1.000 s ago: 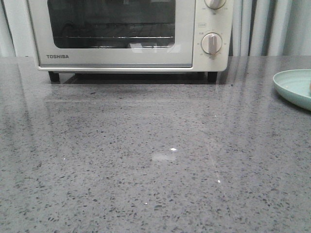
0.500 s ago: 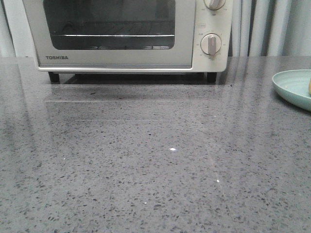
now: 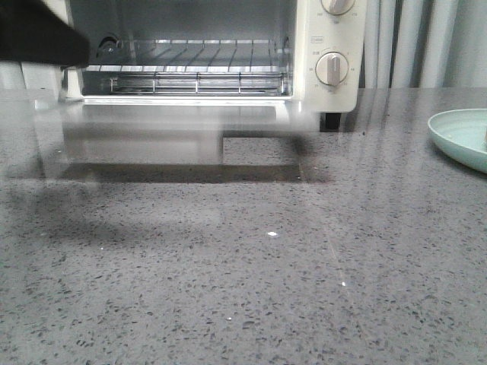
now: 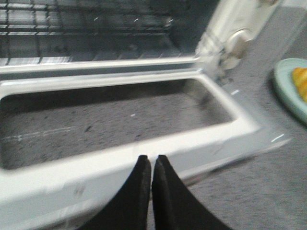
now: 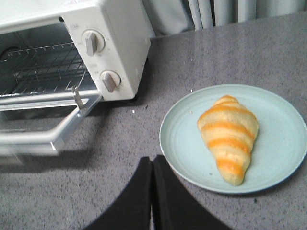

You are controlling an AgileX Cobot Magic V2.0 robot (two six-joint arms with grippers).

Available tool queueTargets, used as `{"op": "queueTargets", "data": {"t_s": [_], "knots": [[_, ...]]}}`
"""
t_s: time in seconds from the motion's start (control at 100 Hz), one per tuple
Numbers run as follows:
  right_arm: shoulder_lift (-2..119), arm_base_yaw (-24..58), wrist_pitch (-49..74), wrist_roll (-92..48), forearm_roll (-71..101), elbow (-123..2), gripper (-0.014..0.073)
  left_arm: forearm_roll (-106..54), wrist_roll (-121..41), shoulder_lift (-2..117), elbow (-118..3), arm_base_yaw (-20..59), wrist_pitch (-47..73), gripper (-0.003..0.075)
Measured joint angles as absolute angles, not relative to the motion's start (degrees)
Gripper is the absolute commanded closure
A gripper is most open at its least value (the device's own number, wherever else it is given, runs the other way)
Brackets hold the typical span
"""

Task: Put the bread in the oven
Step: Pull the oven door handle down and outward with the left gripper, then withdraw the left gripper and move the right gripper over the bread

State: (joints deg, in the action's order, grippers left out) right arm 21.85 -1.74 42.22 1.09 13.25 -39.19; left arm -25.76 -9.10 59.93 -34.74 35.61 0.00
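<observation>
The cream-white oven [image 3: 331,53] stands at the back of the table with its glass door [image 3: 183,137] swung down, blurred; the wire rack [image 3: 198,80] is bare. The bread [image 5: 229,136], golden with browner stripes, lies on a pale green plate [image 5: 187,139] to the right of the oven. My left gripper [image 4: 151,160] is shut and empty, its tips at the door's outer edge [image 4: 201,151]. The left arm [image 3: 38,34] shows dark at the oven's left. My right gripper [image 5: 152,160] is shut and empty, just beside the plate's rim, apart from the bread.
The grey speckled tabletop [image 3: 251,289] spreads in front of the oven. The plate's edge [image 3: 456,137] shows at the right of the front view. Two round knobs [image 5: 93,42] sit on the oven's right panel. Pale curtains [image 3: 411,42] hang behind.
The oven door was shut and now hangs open and lowered, showing the rack. The left arm has come into the front view at the upper left.
</observation>
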Motion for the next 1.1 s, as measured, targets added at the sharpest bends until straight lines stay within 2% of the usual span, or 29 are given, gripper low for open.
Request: {"op": "queueTargets", "data": {"t_s": [0.13,0.31,0.64,0.86,0.95,1.1], "knots": [[21.85,-1.74,44.60,0.99,13.25,-39.19,0.0661,-25.85,-9.10,50.14,-34.65,38.78,0.00,0.0742],[21.85,-1.74,45.65,0.99,13.25,-39.19,0.0661,-22.79,-9.10,39.47,-34.65,38.66,1.65,0.0742],[25.68,-1.74,46.84,0.99,13.25,-39.19,0.0661,-21.30,-9.10,31.63,-34.65,27.86,11.03,0.0742],[35.32,-1.74,47.28,0.62,13.25,-39.32,0.0646,-21.30,-8.98,27.53,-36.04,26.04,12.68,0.0742],[40.28,-1.74,48.28,0.00,13.25,-40.84,0.0527,-21.30,-8.98,26.03,-36.28,26.04,12.68,0.0742],[48.14,-1.74,50.70,0.00,13.25,-46.14,0.0113,-21.26,-8.98,24.82,-36.28,26.04,13.49,0.0742]]}}
